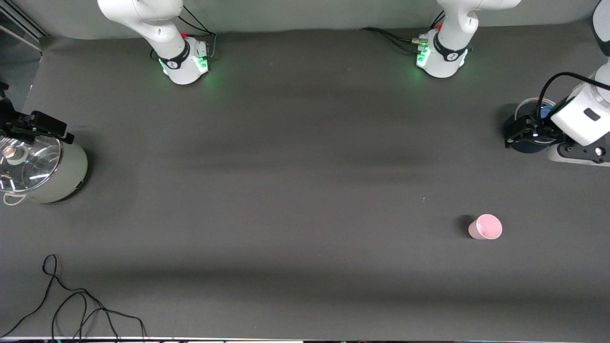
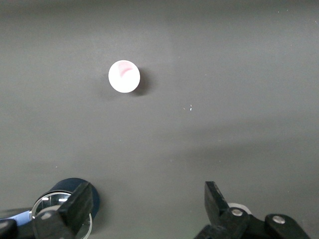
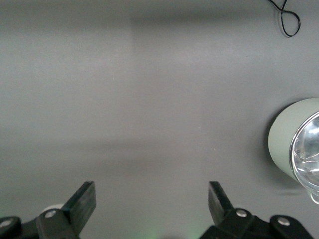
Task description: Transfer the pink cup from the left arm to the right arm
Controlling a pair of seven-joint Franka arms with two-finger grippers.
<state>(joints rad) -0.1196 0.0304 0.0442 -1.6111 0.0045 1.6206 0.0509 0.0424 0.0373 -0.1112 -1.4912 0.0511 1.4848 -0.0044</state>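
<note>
loose black cable (image 1: 71, 305) nearest, then pink cup (image 1: 485, 227) upright, mouth up — left gripper (image 2: 149, 206) and right gripper (image 3: 152, 201) wide open, empty.

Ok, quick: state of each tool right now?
Left tool: open, empty, over the table near a dark blue pot; pink cup untouched.
Right tool: open, empty, beside the green pot.

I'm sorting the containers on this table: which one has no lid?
The pink cup, standing open-mouthed on the table toward the left arm's end. The pale green pot and the dark blue pot both carry glass lids.
</note>
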